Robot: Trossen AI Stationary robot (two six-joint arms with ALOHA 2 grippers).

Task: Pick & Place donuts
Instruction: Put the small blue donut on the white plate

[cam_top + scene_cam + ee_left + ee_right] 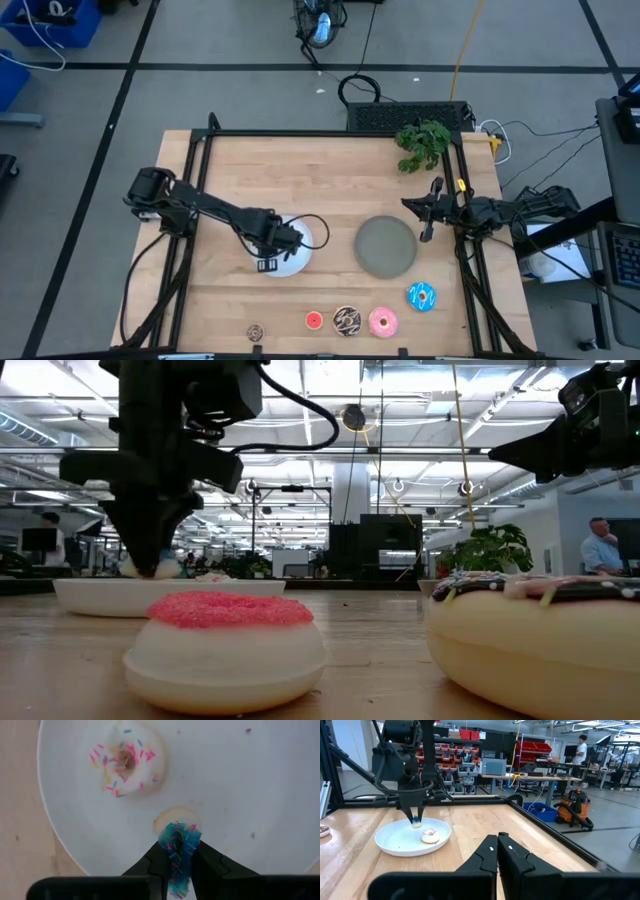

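Donuts are the job, and the one in hand is the tiny blue donut (179,851), pinched on edge between the jaws of the left gripper (178,865) just above the white plate (318,240), beside a white-pink donut (126,762) already lying there. It looks like a light, soft toy ring (a squashy foam-like piece, judging by how it gives under the squeeze), so weight is no worry, but it is small and smooth-sided and could twist or pop out if the grip loosens unevenly. Taking it across the ring's outer edge, as here, seems the sound hold.

On the near edge of the desk (230,160) wait the brown donut (255,332), red donut (314,320), chocolate donut (347,319), pink donut (383,322) and the larger blue donut (421,296), with the grey plate (386,246) bare between the arms. The right gripper (498,851) waits at the desk's right side, its jaws closed on nothing.

From above, the left arm covers the carried piece. Whether it already touches the plate I cannot tell; a pale round mark under it may be a reflection. The low view cuts off the chocolate ring at the frame edge.
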